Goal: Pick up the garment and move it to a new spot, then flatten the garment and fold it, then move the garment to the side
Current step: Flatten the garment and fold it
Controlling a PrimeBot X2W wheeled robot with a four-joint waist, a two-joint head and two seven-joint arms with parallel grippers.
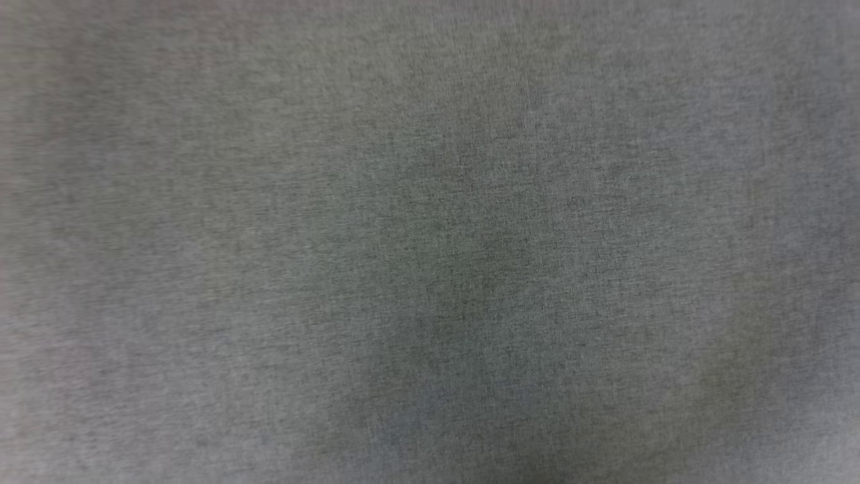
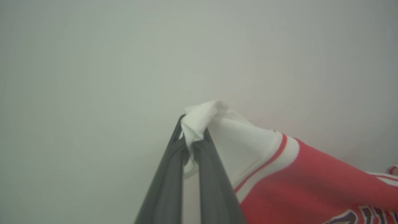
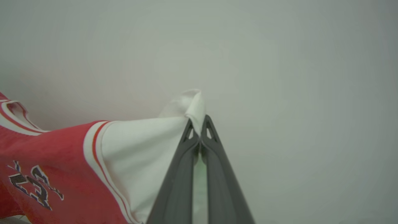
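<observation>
garment: cloth, matt | gray surf.: woven cloth, matt

The garment runs off the left wrist view's lower right corner, its lettering cut short; the head view's grey surface is blurred.

A grey woven cloth surface is lying open across the head view; a red jersey with white sleeves is stretching between the left gripper and right gripper, barring the space between them; outward of each, open room is spreading.
</observation>
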